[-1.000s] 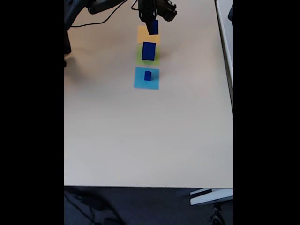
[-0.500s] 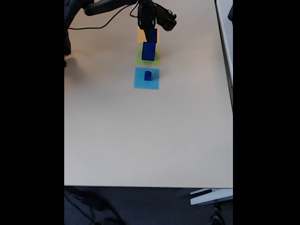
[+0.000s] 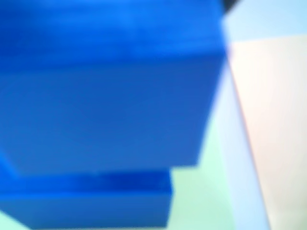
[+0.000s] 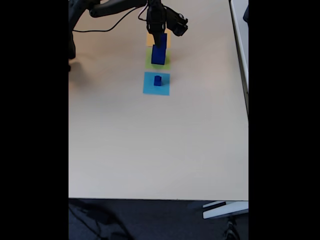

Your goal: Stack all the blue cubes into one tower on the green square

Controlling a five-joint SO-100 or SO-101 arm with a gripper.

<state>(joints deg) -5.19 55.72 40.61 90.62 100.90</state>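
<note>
- Tabletop: pale beige surface, seen from above in the fixed view; a dark cable trails across its far left part.
- Green square: flat lime patch near the far edge of the tabletop, between an orange square beyond it and a light-blue square on its near side; the three patches lie in one line.
- Large blue cube: stands on the green square, forming the base of the tower.
- Medium blue cube: held only partly over the large cube, still off toward the far edge; actual contact cannot be judged. In the wrist view it is a blurred blue mass with the large cube's top partly beneath it.
- Small blue cube: stands alone on the light-blue square, apart from the tower.
- Gripper: black, reaching down from the far edge; fingers closed narrowly around the medium blue cube, holding it partly over the tower.
</note>
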